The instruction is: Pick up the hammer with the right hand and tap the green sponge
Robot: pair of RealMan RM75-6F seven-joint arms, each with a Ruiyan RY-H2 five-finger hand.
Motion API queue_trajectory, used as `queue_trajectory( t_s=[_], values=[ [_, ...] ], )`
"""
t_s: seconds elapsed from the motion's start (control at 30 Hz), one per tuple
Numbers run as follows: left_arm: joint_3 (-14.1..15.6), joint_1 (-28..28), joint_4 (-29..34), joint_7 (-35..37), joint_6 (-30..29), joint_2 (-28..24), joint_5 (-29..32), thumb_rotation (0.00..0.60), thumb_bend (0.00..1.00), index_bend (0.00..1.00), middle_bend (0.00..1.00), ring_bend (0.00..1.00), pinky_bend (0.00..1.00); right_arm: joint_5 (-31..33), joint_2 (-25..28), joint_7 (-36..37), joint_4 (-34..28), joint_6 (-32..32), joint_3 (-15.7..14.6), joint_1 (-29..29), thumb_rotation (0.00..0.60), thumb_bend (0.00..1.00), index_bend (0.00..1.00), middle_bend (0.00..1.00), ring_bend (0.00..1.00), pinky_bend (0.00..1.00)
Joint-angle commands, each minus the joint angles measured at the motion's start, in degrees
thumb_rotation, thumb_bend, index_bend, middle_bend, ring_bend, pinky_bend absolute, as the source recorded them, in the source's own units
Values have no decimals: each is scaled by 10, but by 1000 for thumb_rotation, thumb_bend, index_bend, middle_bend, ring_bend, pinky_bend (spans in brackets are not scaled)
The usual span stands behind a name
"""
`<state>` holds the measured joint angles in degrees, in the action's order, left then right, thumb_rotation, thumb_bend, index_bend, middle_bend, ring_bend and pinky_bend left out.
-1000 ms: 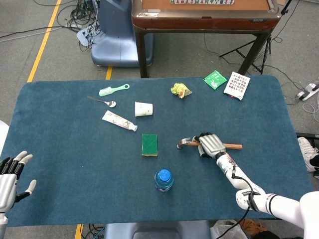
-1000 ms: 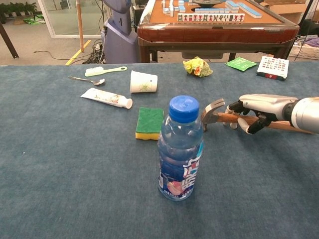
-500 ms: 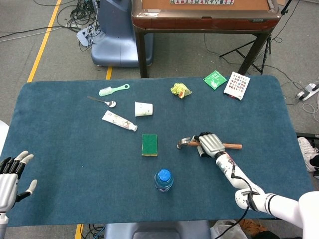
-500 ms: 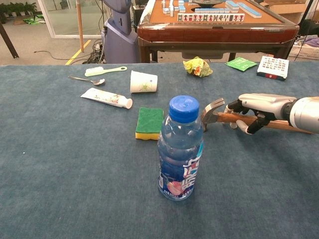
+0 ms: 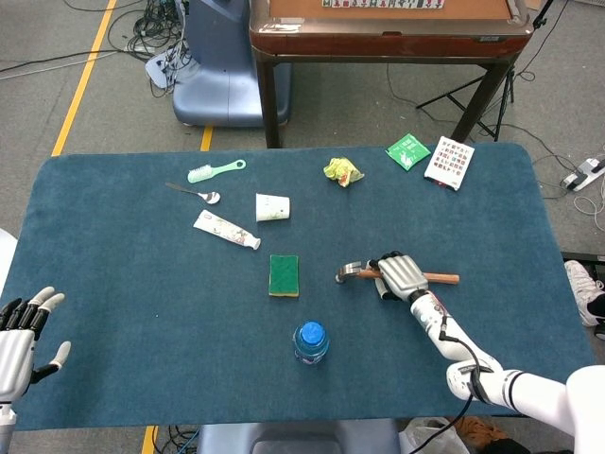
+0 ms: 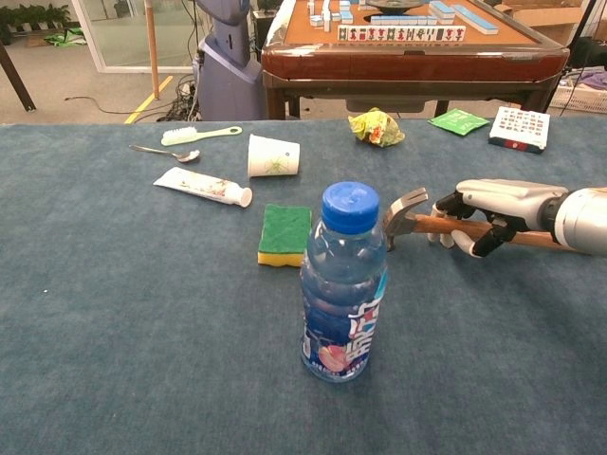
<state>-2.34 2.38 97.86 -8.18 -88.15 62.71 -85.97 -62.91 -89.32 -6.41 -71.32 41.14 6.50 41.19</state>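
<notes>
The hammer (image 5: 352, 272) (image 6: 403, 214) lies on the blue table, metal head toward the sponge, wooden handle pointing right. My right hand (image 5: 398, 274) (image 6: 486, 211) lies over the handle just behind the head, fingers curled around it. The green sponge (image 5: 284, 274) (image 6: 285, 233), with a yellow underside, sits flat a short way left of the hammer head. My left hand (image 5: 21, 336) is at the table's near left corner, fingers spread, holding nothing; the chest view does not show it.
A water bottle (image 5: 310, 341) (image 6: 343, 282) stands in front of the sponge and hammer. Behind the sponge are a paper cup (image 5: 272, 207), a toothpaste tube (image 5: 226, 229), a spoon (image 5: 194, 192) and a brush (image 5: 216, 170). A yellow wad (image 5: 342, 171), green packet (image 5: 407, 150) and card (image 5: 449, 162) lie far right.
</notes>
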Motion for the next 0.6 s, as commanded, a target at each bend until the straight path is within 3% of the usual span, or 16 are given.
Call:
queue_trajectory(
  t_s=[0.03,0.33,0.6],
  values=[
    [0,0,0,0,0,0,0,600,284,178,125,148,77,0,0,-1,0,0,0,0,600,677,415,537,264,200],
    [2,3,0,4,5,-2,-3,600,283,178,125,148,73,-3,-4,-1,0,11,1,-4,600,670,479,593,327,203],
    [5,2,2,7,7,-6,-5,600,283,178,125,148,70,-15,-5,6,-4,31,3,-13,600,653,522,644,406,297]
  ],
)
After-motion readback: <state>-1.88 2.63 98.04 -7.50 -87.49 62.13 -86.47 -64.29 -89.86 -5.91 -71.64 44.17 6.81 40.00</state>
